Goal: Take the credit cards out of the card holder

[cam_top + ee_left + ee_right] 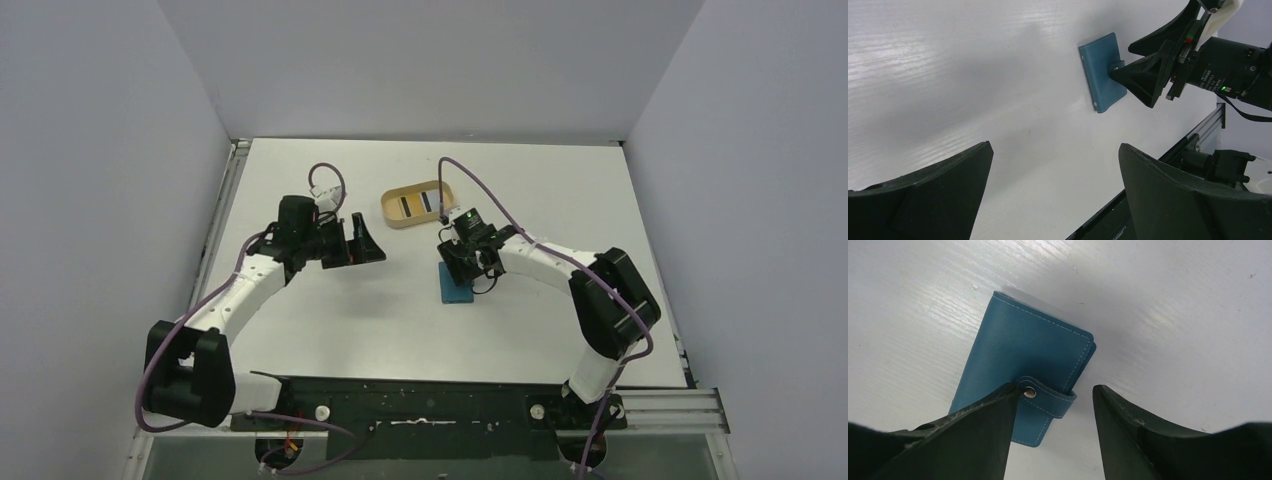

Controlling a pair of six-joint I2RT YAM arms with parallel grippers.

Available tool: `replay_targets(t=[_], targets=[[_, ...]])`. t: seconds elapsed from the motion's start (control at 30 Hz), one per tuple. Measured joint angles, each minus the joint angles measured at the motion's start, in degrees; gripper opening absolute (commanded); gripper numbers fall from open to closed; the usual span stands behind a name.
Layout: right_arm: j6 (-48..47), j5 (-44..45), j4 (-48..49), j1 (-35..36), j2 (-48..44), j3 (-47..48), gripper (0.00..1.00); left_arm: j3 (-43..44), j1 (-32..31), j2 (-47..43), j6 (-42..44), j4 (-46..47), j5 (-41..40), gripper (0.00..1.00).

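The card holder point(458, 283) is a teal folding wallet lying closed on the white table, with its snap tab point(1048, 397) fastened over one edge. It also shows in the left wrist view point(1103, 70) and the right wrist view point(1018, 350). My right gripper point(1055, 387) is open directly over it point(463, 262). One finger rests on the wallet beside the snap, the other is off its edge above the table. My left gripper point(362, 240) is open and empty to the left point(1055, 145). No credit cards show at the wallet.
A tan oval tray point(395, 197) stands behind the wallet and holds pale flat pieces with dark stripes. The black base rail point(430, 410) runs along the near edge. Grey walls enclose the table on three sides.
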Motion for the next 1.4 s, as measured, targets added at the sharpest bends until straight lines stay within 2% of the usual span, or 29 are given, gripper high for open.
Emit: replay_targets(t=[0.1, 0.2, 0.47, 0.7, 1.07, 1.2, 1.4], targets=[[0.0, -0.8, 0.1, 0.3, 0.1, 0.0, 0.57, -0.2, -0.3, 1.2, -0.5, 0.0, -1.4, 0.97], [0.2, -1.6, 0.3, 0.9, 0.2, 0.0, 0.49, -0.2, -0.3, 2.2, -1.0, 0.0, -2.4, 0.96], [0.8, -1.8, 1.7, 2.8, 1.6, 0.2, 0.00, -0.2, -1.0, 4.9, -2.0, 0.2, -5.6, 0.93], [2.4, -3.1, 3.8, 3.0, 1.7, 0.1, 0.00, -0.9, -3.4, 10.9, -5.0, 5.7, -9.3, 0.92], [3.9, -14.7, 10.0, 2.4, -0.5, -2.4, 0.00, -1.0, -15.2, 23.3, -15.3, 23.8, -10.8, 0.88], [3.9, -18.4, 11.0, 1.8, -2.3, -2.6, 0.00, -0.7, -16.0, 25.8, -18.6, 29.4, -10.8, 0.85], [4.9, -22.7, 14.1, -0.6, -6.5, -4.8, 0.00, 0.0, -16.5, 26.8, -21.2, 30.4, -11.9, 0.82]])
